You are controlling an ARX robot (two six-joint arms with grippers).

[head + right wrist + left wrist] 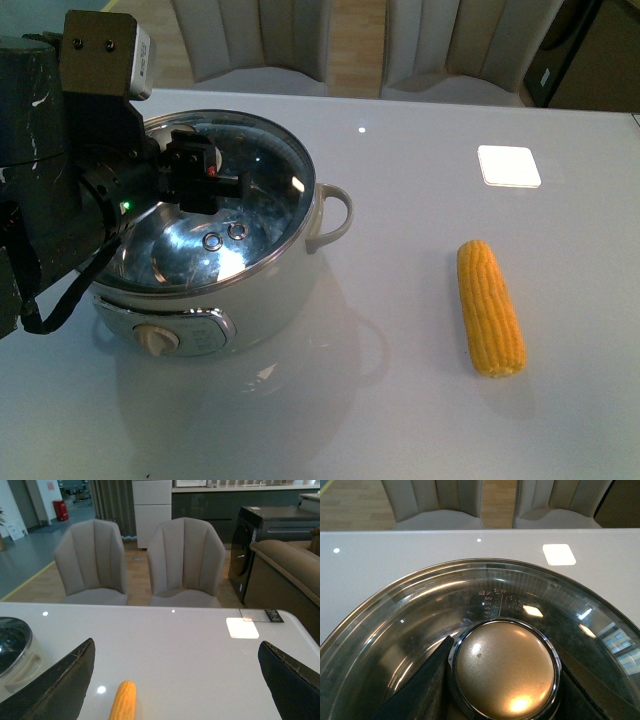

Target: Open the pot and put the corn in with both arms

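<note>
The cream-white pot (pixel 270 290) stands at the left of the white table, with its dial panel facing me. The glass lid (pixel 255 175) lies over its steel bowl, flat on the rim. My left gripper (pixel 205 180) is shut on the lid's beige knob (pixel 505 667), with a finger (pixel 422 685) on each side of it. The corn (pixel 490 305) lies on the table to the right of the pot, apart from it. In the right wrist view its tip (pixel 124 700) shows between the wide-open fingers (pixel 60 685) of my right gripper (pixel 175 690), which hangs above it. The right arm is out of the front view.
Two beige chairs (pixel 140 562) stand behind the table's far edge. A bright square reflection (pixel 508 165) lies on the table at the back right. The pot's right loop handle (pixel 335 215) sticks out toward the corn.
</note>
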